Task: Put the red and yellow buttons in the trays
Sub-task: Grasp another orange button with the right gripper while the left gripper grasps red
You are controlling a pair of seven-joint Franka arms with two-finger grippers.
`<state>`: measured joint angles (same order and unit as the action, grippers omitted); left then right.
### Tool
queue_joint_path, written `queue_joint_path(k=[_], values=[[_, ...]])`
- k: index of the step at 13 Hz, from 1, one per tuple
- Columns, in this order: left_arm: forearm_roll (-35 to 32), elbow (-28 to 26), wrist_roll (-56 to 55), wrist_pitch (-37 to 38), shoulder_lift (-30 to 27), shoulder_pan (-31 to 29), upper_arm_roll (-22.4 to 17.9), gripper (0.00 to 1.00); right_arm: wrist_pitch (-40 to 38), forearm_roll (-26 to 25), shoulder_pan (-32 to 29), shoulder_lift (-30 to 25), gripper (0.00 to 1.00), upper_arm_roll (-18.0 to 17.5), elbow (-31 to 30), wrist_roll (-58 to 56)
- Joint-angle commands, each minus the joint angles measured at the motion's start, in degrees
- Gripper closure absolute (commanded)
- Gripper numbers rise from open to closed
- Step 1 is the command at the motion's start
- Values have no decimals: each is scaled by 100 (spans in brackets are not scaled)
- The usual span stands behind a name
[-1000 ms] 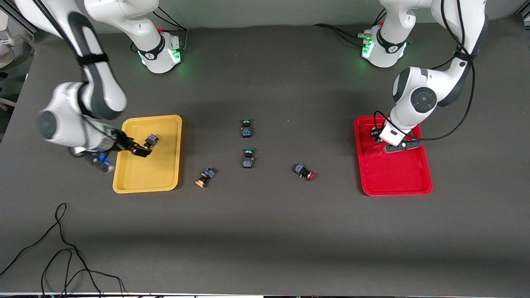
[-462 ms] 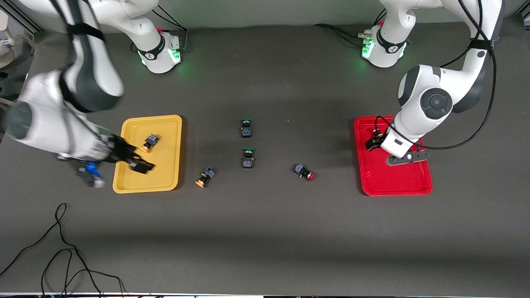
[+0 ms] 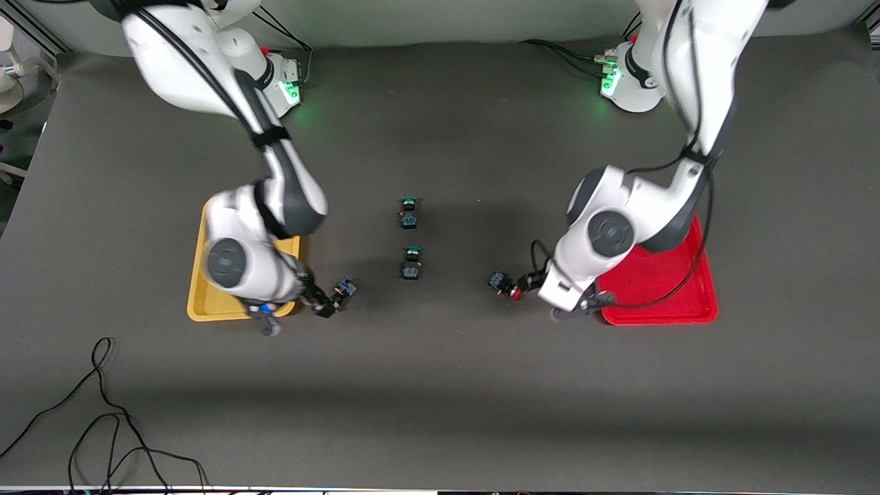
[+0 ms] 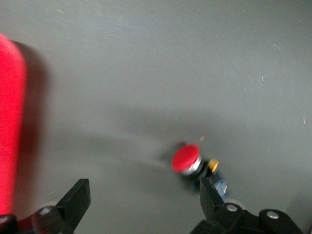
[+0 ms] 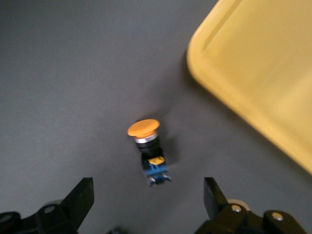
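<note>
Got both claws open, left claw (image 4: 141, 207) over the red button (image 4: 186, 158), right claw (image 5: 148, 204) over the yellow button (image 5: 144, 128), lining up grabs.

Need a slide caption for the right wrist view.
Open right end effector poised over the orange-capped button on the dark table, yellow tray beside it.
</note>
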<state>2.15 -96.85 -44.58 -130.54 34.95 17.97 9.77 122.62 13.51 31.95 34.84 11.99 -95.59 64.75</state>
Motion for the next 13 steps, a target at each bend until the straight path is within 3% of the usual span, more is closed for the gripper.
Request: queue_joint_path(k=[1,6,7,8,9,10,11,13], values=[[67,562,-961,-382,678,215,-54,0,401,64,294,523,0,102,172,248],[541,685,-2009,-490,1004,286,183,1,517,37,294,639,0,111,-275,152],[541,677,-2011,-490,1022,356,183,3,560,29,285,639,12,111,-285,117],[541,659,-2002,-481,1022,374,183,16,561,37,259,630,46,120,-267,30],[541,659,-2010,-455,1013,374,183,48,561,72,224,612,79,137,-250,-58],[541,659,-2011,-455,1013,374,201,80,543,90,171,569,95,155,-250,-181],[533,659,-2002,-446,1022,374,201,98,500,99,66,473,100,155,-276,-321],[524,659,-1932,-420,1005,374,201,100,168,108,-39,166,100,198,-285,-515]])
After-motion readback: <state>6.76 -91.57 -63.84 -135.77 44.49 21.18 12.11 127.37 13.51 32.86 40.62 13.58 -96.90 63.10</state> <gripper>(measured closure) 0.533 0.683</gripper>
